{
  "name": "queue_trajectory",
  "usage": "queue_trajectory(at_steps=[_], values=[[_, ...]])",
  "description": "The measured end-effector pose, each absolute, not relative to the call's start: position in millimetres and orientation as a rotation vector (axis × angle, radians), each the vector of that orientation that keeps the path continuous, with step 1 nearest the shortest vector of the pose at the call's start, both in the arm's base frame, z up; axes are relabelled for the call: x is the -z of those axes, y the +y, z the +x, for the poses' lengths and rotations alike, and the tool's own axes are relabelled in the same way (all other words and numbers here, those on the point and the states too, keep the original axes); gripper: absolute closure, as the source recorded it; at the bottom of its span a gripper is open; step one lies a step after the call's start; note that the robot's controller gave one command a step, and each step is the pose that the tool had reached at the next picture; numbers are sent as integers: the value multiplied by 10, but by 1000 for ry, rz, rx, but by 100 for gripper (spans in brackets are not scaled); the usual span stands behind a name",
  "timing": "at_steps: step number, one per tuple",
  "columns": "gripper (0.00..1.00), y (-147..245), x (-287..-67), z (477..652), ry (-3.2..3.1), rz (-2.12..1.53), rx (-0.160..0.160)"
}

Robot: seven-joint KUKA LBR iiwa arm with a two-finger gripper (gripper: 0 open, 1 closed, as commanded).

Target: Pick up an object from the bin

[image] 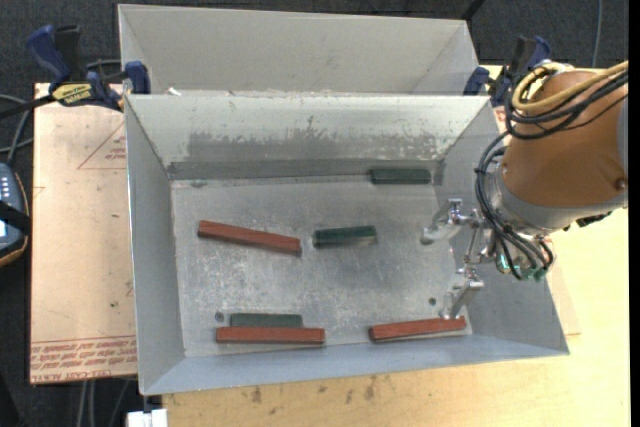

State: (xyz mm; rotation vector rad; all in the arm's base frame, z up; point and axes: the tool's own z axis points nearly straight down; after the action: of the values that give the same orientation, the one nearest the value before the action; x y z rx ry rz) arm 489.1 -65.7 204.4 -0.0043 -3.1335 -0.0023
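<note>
Grey bin below me, nothing lifted yet: my claw hangs spread and empty by the right wall, the red-brown bar just beside its lower finger, ungripped.

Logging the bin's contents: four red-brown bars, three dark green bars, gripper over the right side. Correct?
Not quite. The camera view shows three red-brown bars, not four: one left of centre and two along the near wall. The three dark green bars and the gripper over the right side stand as you said.
</note>
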Motion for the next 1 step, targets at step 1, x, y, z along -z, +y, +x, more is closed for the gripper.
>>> queue_trajectory(at_steps=[1], values=[[0,-655,-2084,4908,-3142,-1,1]])
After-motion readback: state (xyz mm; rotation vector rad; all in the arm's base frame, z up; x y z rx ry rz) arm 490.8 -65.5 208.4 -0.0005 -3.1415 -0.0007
